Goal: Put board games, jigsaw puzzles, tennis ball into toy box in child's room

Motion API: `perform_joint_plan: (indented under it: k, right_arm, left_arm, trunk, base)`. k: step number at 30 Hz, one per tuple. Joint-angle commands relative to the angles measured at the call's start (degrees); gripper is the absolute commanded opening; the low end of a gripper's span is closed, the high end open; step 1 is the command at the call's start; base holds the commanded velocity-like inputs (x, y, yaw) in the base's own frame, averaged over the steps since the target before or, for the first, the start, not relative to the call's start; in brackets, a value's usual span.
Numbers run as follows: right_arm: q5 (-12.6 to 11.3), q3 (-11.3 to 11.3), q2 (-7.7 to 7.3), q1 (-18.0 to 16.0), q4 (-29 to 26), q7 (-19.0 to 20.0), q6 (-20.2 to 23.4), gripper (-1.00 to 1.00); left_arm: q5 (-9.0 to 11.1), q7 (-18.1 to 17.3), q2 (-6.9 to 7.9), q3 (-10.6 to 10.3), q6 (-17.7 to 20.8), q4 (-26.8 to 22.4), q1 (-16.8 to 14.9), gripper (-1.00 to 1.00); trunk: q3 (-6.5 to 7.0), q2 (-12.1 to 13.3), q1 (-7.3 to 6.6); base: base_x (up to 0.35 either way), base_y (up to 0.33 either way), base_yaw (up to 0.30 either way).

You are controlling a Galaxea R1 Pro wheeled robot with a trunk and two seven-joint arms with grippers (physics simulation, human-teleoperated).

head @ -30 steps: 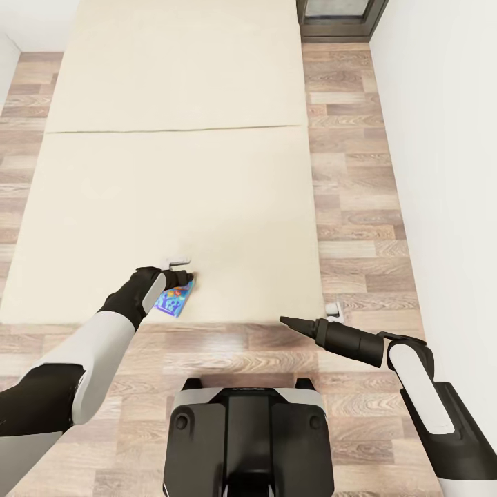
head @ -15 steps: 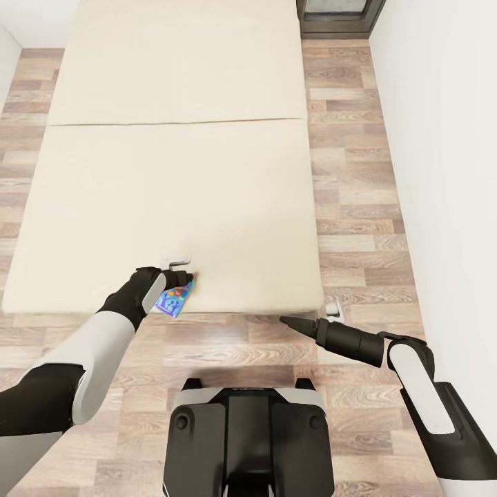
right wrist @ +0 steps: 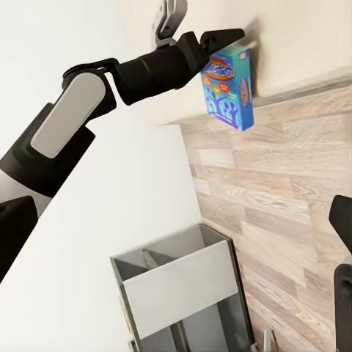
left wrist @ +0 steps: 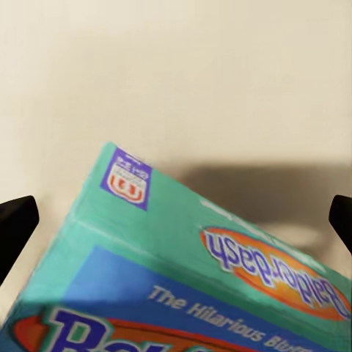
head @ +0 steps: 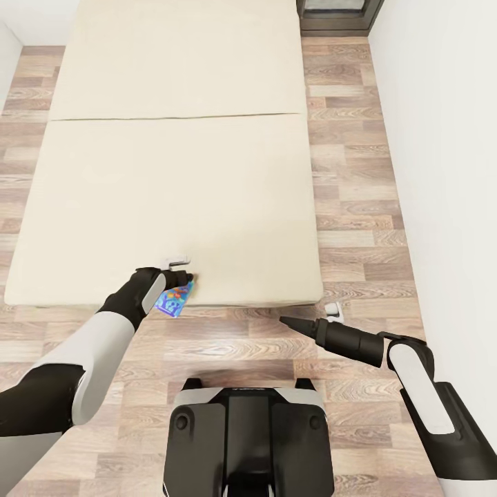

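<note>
Left claw (head: 181, 277) clamped on small blue cartoon-printed board game (head: 173, 299); beige bed mattress (head: 172, 172) receding, base backing off, carry toward toy box starting. Right claw (head: 284, 320) open, empty.

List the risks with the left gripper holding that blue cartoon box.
The left gripper pinches the small blue printed board game box only at its top edge, so it hangs and may slip or swing. It hangs over the beige mattress's edge, so a drop may land on the wood-plank floor.
</note>
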Motion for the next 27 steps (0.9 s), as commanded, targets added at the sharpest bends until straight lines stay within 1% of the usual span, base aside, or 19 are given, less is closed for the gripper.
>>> perform_joint_plan:
  k: [1,27]
  right_arm:
    - [0.46,0.01,-0.03,-0.03,0.00,0.48,0.08,1.00]
    - [0.46,0.01,-0.03,-0.03,0.00,0.49,0.08,1.00]
  left_arm:
    - [0.53,0.42,0.06,-0.36,0.20,-0.09,-0.01,1.00]
    - [0.53,0.42,0.10,-0.36,0.16,-0.09,0.12,1.00]
  trunk:
    - [-0.06,-0.08,0.04]
    - [-0.06,-0.08,0.04]
  base:
    - [-0.002,0.000,0.000]
    - [0.000,0.000,0.000]
